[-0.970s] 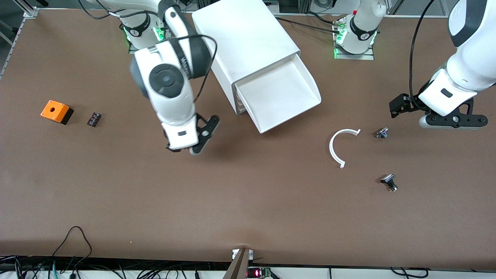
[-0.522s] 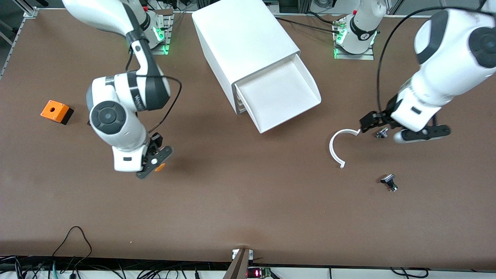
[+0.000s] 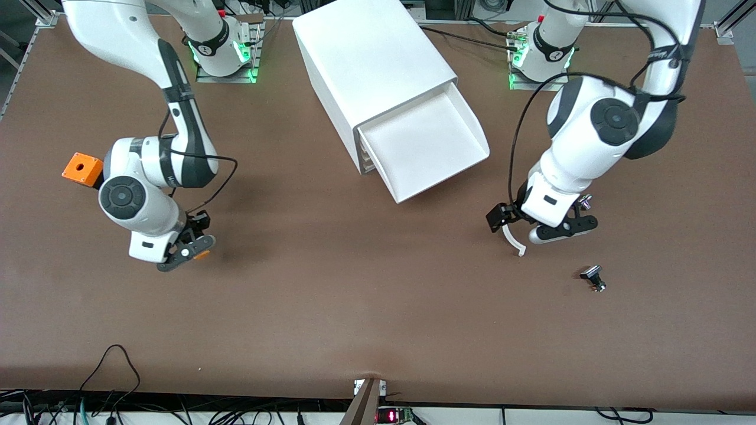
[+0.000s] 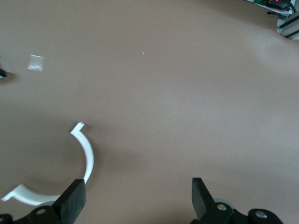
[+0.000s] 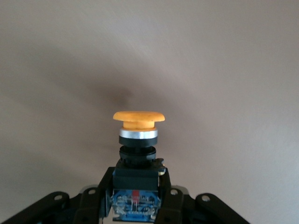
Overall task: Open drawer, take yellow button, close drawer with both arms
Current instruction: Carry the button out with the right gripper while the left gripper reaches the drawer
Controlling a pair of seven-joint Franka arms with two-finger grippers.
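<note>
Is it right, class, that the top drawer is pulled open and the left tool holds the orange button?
Not quite. The drawer is open, but the right tool holds the button, as the right wrist view shows. The left tool is open and holds nothing.

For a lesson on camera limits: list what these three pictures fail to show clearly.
- Front view: the left hand and its arm cover most of the white curved strip.
- Front view: the cabinet's lower drawers sit under the open drawer.
- Right wrist view: the button's base is partly hidden by the fingers.
</note>
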